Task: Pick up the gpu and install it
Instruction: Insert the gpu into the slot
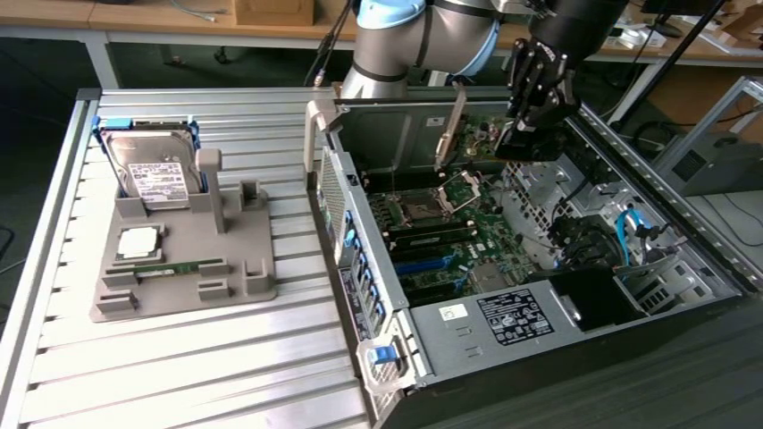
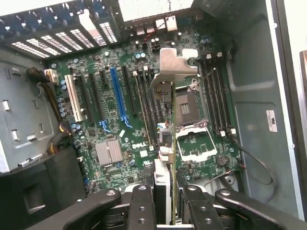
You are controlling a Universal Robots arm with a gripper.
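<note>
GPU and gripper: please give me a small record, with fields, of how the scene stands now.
gripper: shut on gpu
gpu: held edge-on over the motherboard, bracket end away from the gripper, not seated in any slot
motherboard: lies in the open case, blue slot bare
case: side open, on the exterior view's right
grey holder: beside the case, on the exterior view's left
hard drive: standing in the grey holder
memory stick: lying flat in the grey holder

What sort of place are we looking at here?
Probably a robotics lab bench for PC assembly: an open PC case on a slatted metal table, a grey fixture holding a hard drive, and the gripper holding a gpu over the motherboard.
</note>
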